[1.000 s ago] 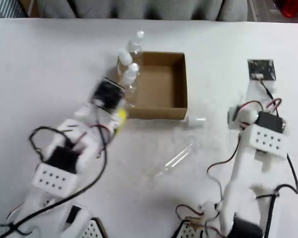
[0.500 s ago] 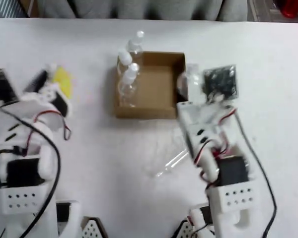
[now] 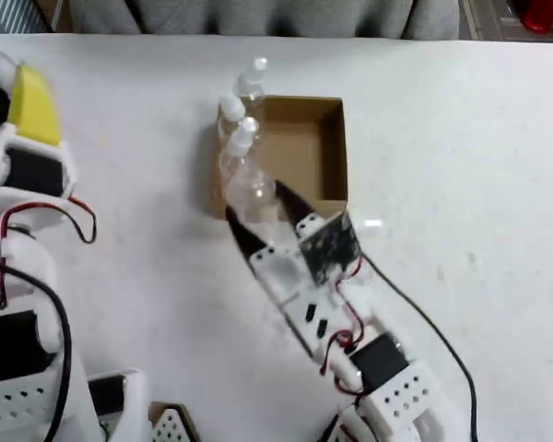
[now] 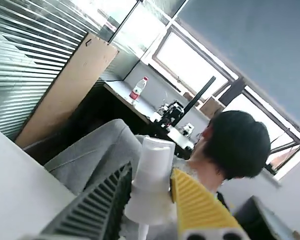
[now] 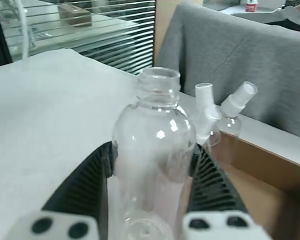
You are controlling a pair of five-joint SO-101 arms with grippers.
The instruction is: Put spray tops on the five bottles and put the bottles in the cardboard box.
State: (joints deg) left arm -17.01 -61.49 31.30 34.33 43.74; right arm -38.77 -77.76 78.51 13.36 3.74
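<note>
**Holding Fast, Left and Right**

High view: shows the right gripper point(image 3: 253, 201) clamped on an uncapped bottle point(image 3: 249, 182) at the near left corner of the cardboard box point(image 3: 304, 152) (three capped bottles point(image 3: 242, 136) along the left wall). Left wrist view: finds the left gripper point(image 4: 151, 182) closed on a white spray top point(image 4: 155, 155). Right wrist view: catches black fingers point(image 5: 90, 180) pressing both bottle sides.

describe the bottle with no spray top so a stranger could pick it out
Find the cardboard box in the middle of the table. At its near left corner a clear bottle stands between the right gripper's black jaws. Unlike the three capped bottles along the box's left wall, its neck is open, with no white spray top.
</note>
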